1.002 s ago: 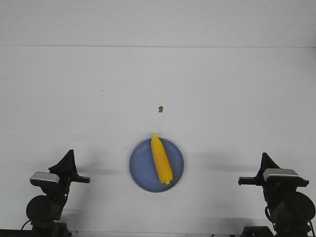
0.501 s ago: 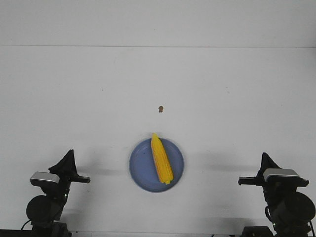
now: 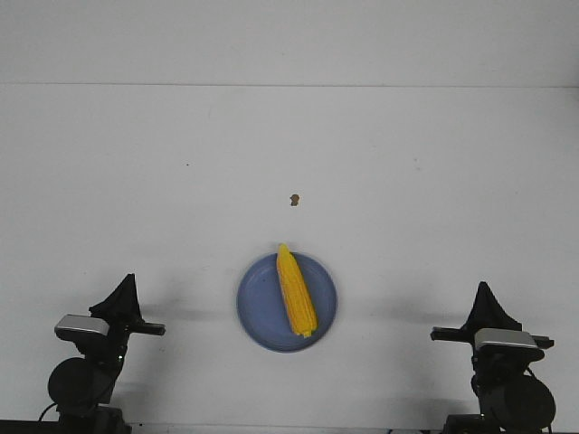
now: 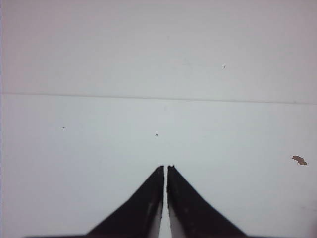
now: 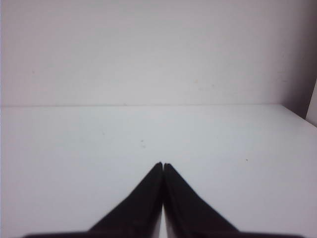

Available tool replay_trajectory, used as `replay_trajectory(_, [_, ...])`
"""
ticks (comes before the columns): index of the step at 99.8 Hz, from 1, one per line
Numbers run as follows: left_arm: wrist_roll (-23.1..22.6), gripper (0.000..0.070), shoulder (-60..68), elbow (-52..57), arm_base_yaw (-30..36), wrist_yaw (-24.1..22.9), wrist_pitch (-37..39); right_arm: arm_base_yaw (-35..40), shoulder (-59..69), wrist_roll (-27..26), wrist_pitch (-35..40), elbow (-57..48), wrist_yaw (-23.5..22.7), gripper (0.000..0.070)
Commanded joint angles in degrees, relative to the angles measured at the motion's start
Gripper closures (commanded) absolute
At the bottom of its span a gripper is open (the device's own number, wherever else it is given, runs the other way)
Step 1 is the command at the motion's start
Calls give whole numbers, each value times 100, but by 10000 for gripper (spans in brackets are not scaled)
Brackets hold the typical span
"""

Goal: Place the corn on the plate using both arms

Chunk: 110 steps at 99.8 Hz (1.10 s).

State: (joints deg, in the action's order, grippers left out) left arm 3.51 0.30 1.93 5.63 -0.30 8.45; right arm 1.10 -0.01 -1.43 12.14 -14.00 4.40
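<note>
Corn already on the plate, both hands clenched, the left parked and the right still moving: the placing step looks done.

The bright yellow tapered corn cob (image 3: 296, 291) lies lengthwise across the round, shallow periwinkle-blue plate (image 3: 259, 312), its pointed tip at the far rim, resting between the 2 arms and well apart from each. The left black pointed hand (image 3: 121, 296) sits low at the near edge of the white bench (image 3: 407, 181), the plate off to its right; its wrist view shows its 2 fingers (image 4: 148, 198) drawn together with only a sliver between them, gripping nothing. The right black pointed hand (image 3: 488, 306) mirrors it, the plate off to its left, fingers (image 5: 146, 198) pressed together and empty. By my judgement no further move is called for beyond holding clear. A small brown speck (image 3: 294, 200) lies beyond the plate. No brand, label or writing is legible anywhere.
</note>
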Motion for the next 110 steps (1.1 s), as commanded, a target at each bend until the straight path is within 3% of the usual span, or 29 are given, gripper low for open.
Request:
replay_trajectory(1, [-44,685,-13,-109,-4,-22,63,-17,9,0,-280,166,11,700])
replay_trajectory(47, [-44,685,-11,-109,-4,-20,66,-15,9,-46,-1917,1320,7,700])
replay_trajectory(110, [-44,685,-11,-109,-4,-22,63,-15,9,-28,-1956,1329,9,700])
